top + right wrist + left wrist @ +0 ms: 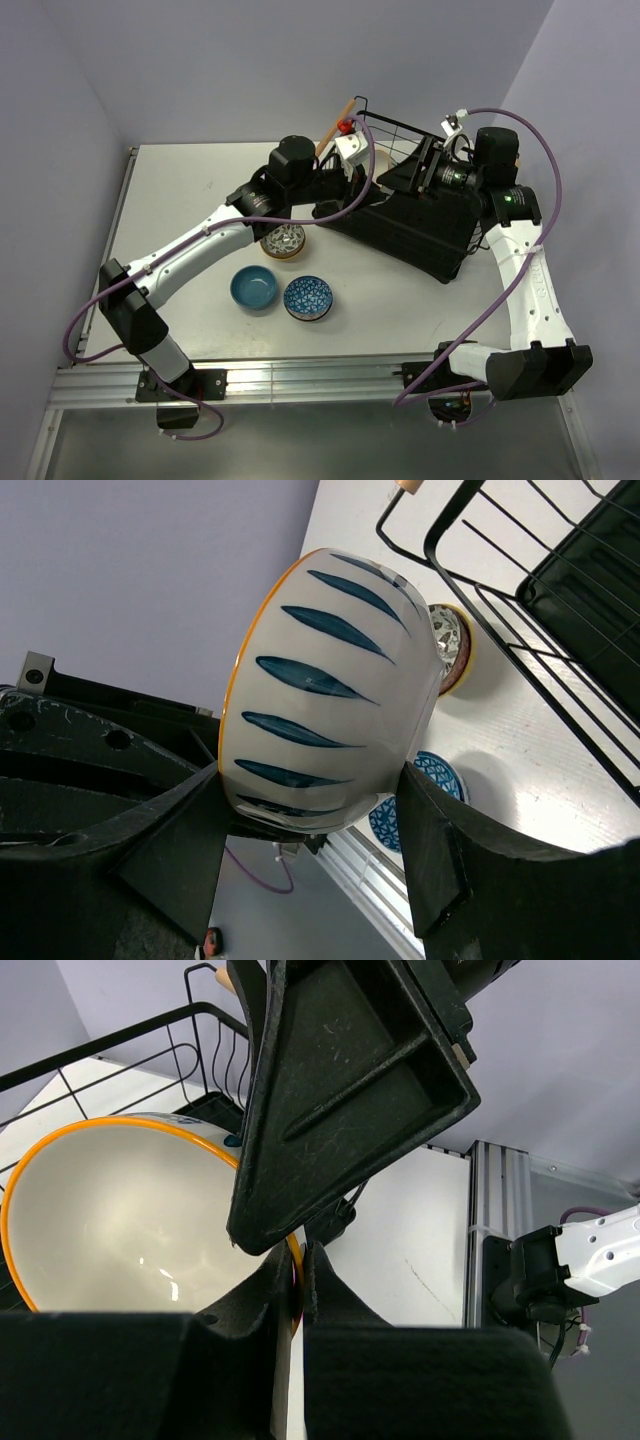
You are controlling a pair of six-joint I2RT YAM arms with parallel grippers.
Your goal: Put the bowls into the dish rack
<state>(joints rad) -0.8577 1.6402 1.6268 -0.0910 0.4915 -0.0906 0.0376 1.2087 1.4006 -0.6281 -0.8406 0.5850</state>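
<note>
table (180,190): white, four things resting on it
dish rack (420,235): black wire, directly under your right gripper (310,815)
tan-rimmed bowl (284,241): patterned inside, on the base side of your left gripper (297,1278), near the rack's corner
plain blue bowl (253,289): nearer your left arm's base than the tan one
patterned blue bowl (308,298): just beside the plain blue bowl, on its right-gripper side
</note>
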